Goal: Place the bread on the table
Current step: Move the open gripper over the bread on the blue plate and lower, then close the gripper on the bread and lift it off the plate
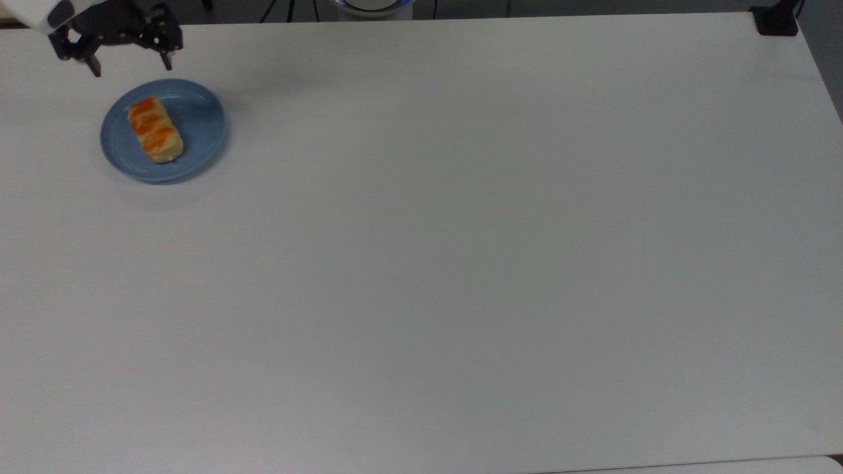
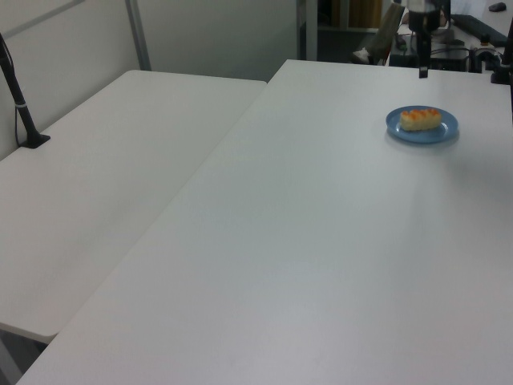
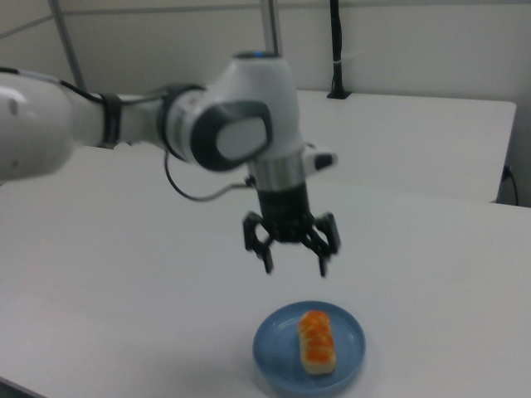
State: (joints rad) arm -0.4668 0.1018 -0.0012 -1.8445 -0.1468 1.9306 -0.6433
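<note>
place: lab | evidence: plain white table [image 1: 461,263]; clamped black camera post [image 2: 18,92]; bare partition walls

A white, rounded arm [image 3: 124,124] with grey joint panels and a black cable is seen, fitted with a black two-finger gripper [image 3: 292,267].

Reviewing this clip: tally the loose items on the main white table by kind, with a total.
Bread roll: 1, the bread, lying on the plate.
Plate: 1, the blue plate, on the table.
Total: 2.
The gripper hangs open above the table beside the plate, holding nothing.
</note>
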